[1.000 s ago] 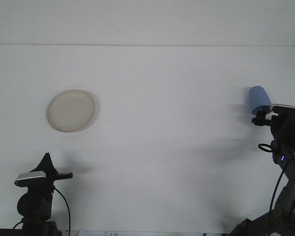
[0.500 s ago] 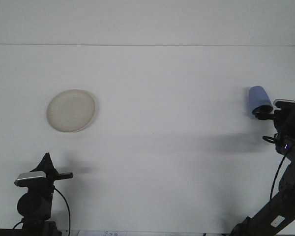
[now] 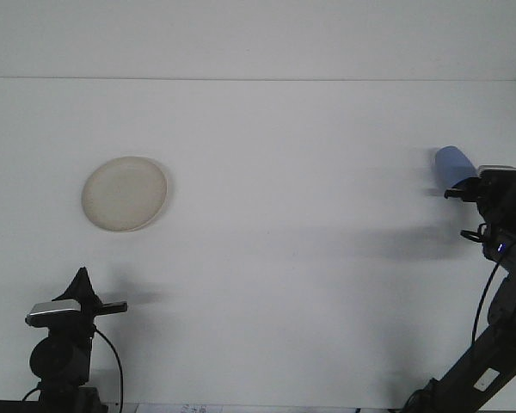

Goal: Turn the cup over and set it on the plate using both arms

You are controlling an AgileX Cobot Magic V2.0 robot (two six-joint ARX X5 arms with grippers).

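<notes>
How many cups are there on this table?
1: a blue cup at the far right, tilted and gripped by the right gripper. The only other dish is a plate on the left.

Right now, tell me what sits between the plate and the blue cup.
Nothing: in the front view, only bare white table runs from the plate to the blue cup at the right gripper.

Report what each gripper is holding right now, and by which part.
The right gripper holds the blue cup by its lower end, nearest the wrist; whether that is rim or base cannot be told. The left gripper holds nothing.
</notes>
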